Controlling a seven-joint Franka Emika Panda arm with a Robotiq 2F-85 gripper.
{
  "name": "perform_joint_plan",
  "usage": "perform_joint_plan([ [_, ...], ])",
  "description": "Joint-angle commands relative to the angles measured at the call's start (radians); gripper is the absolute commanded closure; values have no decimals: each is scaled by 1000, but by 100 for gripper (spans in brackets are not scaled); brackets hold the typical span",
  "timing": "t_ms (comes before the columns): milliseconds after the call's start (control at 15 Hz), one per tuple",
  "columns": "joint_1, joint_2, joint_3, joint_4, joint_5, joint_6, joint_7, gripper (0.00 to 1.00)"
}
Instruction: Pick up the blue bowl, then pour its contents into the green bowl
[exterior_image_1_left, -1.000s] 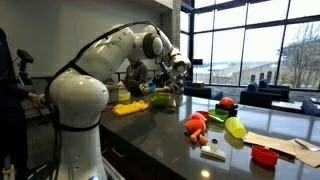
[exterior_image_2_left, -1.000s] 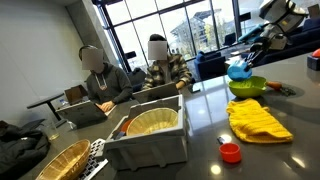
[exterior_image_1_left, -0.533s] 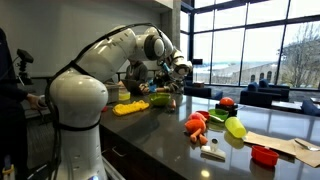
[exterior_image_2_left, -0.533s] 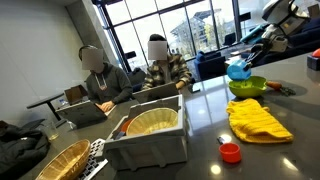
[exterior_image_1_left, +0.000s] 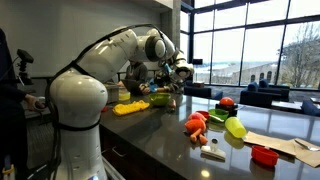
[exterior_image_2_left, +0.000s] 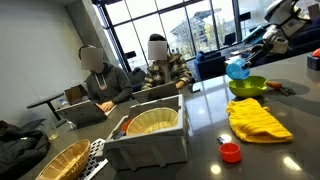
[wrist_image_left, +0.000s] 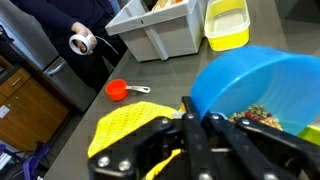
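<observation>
I am stretching my arm (exterior_image_1_left: 118, 48) out in a long arch with the wrist bending downward, and I am pinching my gripper (wrist_image_left: 198, 118) closed on the rim of the blue bowl (wrist_image_left: 262, 82), holding it raised.

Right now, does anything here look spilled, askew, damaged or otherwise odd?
Nothing stands out. The blue bowl is tilted in the claw above the green bowl, which fits a pour; its contents show inside it in the wrist view, and no spill shows on the counter near the bowls.
</observation>
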Motion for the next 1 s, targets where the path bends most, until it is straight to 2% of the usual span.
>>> perform_joint_plan([
  [0, -18, -3, -1, -13, 48, -18, 16, 99],
  [333, -35, -5, -2, -31, 91, -17, 13, 99],
  [933, -71, -9, -10, -97, 233, -13, 4, 99],
])
